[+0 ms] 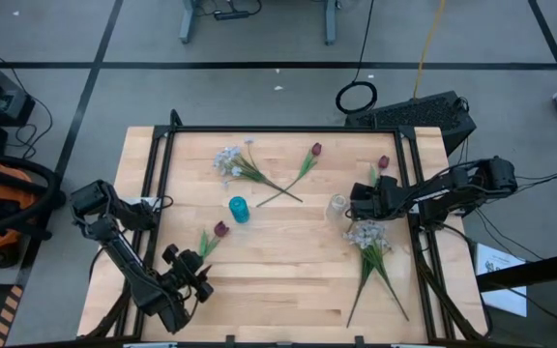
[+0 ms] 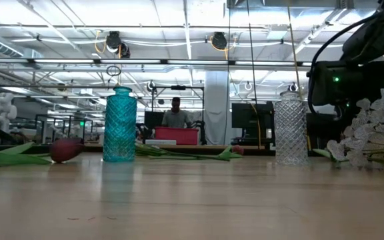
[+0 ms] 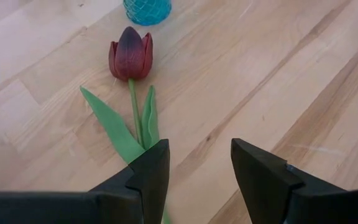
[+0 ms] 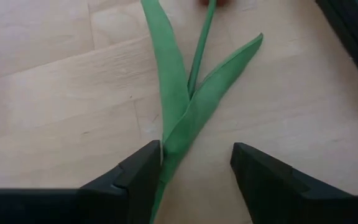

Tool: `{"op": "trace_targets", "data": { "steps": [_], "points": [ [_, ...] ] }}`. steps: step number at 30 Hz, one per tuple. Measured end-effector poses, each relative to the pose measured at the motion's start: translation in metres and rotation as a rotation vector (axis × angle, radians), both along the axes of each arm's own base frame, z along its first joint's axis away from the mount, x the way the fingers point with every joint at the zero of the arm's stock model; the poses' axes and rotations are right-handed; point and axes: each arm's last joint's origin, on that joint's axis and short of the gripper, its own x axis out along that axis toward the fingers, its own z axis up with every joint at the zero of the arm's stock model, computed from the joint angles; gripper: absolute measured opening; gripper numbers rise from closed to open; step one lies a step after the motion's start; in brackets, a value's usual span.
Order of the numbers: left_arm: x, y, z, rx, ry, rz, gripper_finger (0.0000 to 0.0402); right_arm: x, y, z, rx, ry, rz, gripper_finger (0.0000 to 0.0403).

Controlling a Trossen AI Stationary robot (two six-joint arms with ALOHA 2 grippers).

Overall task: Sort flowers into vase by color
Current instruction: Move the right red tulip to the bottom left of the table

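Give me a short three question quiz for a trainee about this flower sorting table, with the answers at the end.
1. True or false: the teal vase already holds a flower.
2. Multiple choice: what lies just ahead of the left end effector? A) a white spray B) a dark red tulip C) the clear vase
3. Short answer: how many dark red tulips lie on the table in the high view?

Key:
1. False; both vases stand empty.
2. B; its stem and leaves run toward the open fingers.
3. Three: one near the left end effector, one at the far middle, one by the right end effector, at.
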Motion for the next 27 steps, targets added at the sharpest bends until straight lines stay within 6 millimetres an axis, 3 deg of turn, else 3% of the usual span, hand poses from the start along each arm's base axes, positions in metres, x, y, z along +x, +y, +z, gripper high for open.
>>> {"op": "trace_targets", "data": {
  "steps": [13, 27],
  "points": [
    [0.0028, 0.0012, -0.0002, -0.006, -0.006, 0.011, 0.0179, 0.0004, -0.0021, 0.0001, -0.073, -0.016, -0.010, 0.0011],
    [0.0029, 0.0008, -0.0004, -0.012, -0.004, 0.012, 0.0179, 0.0052, -0.0052, 0.0055, -0.229, -0.045, -0.005, 0.0001]
  ]
}}
